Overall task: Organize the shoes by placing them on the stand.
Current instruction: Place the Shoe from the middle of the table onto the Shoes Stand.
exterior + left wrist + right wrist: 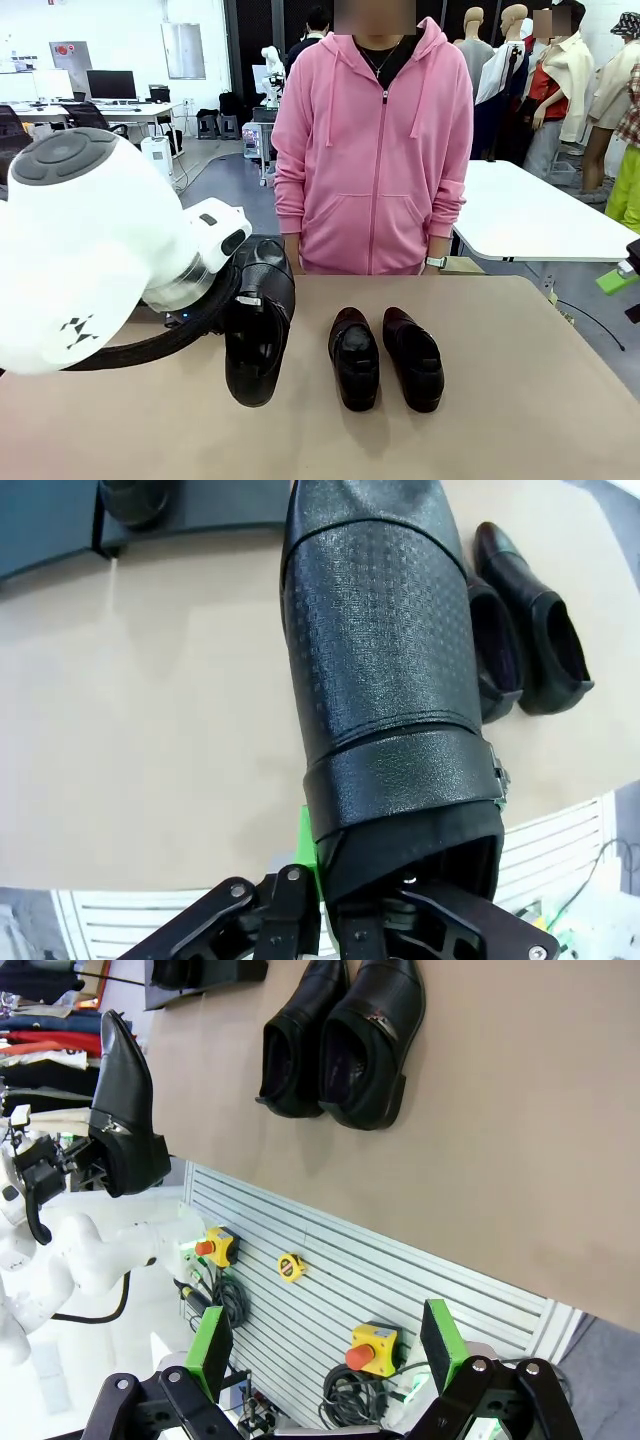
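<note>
Holding a black shoe [380,650] up over the worktop [150,710], my left end effector [395,885] is squeezing its heel end; my right end effector [327,1345] is hanging wide.

Tan tabletop [520,400] — person [372,150] in pink hoodie behind it.

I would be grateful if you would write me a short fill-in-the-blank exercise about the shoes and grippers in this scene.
1. The left gripper holds a glossy black leather dress shoe with its jaws ____.
2. Exactly ____ other black shoes lie side by side on the tan tabletop.
3. The right gripper has its jaws ____.
4. The person across the table wears a ____ hoodie.
Missing words: shut; two; open; pink.
</note>
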Robot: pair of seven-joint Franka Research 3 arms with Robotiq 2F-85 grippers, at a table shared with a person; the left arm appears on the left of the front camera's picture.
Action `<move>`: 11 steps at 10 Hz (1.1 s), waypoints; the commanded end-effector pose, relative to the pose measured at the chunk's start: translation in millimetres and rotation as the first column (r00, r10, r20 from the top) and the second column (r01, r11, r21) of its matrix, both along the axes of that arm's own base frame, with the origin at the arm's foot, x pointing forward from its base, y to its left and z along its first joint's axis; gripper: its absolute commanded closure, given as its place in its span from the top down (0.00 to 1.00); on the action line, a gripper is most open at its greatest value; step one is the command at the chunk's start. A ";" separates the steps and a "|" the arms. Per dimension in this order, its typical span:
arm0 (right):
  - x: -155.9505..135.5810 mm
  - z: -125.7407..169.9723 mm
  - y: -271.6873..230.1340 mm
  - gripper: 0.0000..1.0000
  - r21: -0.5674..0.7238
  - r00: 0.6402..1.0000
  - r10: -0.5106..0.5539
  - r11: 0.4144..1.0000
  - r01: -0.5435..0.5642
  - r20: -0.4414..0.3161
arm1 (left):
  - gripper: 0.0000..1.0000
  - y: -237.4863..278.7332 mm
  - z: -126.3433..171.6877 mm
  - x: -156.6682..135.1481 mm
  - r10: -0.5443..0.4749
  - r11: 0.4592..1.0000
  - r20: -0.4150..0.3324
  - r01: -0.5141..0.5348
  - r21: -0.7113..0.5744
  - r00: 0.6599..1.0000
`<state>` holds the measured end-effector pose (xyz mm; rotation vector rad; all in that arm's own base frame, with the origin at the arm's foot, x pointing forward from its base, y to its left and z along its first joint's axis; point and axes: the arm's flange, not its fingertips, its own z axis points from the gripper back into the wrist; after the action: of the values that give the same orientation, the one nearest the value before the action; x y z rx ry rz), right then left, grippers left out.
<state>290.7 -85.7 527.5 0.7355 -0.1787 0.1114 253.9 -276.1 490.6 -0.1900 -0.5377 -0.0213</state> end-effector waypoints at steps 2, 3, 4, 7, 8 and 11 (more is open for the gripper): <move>-0.5 2.2 -2.1 1.00 0.011 1.000 0.005 1.000 -0.005 0.004 | 0.00 3.6 11.7 45.7 0.081 0.997 0.020 -0.081 -0.001 0.997; -0.5 2.2 -2.1 1.00 0.011 1.000 0.005 1.000 -0.005 0.004 | 0.00 9.3 23.1 95.2 0.119 0.993 0.058 -0.117 -0.031 0.991; -0.5 2.2 -2.1 1.00 0.011 1.000 0.005 1.000 -0.005 0.004 | 0.00 13.6 26.4 141.7 0.060 0.997 0.078 -0.056 -0.055 0.995; -0.5 2.2 -2.1 1.00 0.011 1.000 0.005 1.000 -0.005 0.004 | 0.00 33.3 1.6 234.0 0.076 0.992 0.004 -0.075 -0.101 0.997; -0.5 2.2 -2.1 1.00 0.011 1.000 0.005 1.000 -0.005 0.004 | 0.00 39.2 -11.1 256.5 0.096 0.993 0.064 -0.091 -0.079 0.993; -0.5 2.2 -2.1 1.00 0.011 1.000 0.005 1.000 -0.005 0.004 | 0.00 47.9 -45.5 315.2 0.151 0.988 0.159 -0.147 -0.037 0.976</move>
<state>290.5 -85.8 527.6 0.7357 -0.1791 0.1113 550.1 -209.6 447.5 -0.2400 -0.6569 0.0749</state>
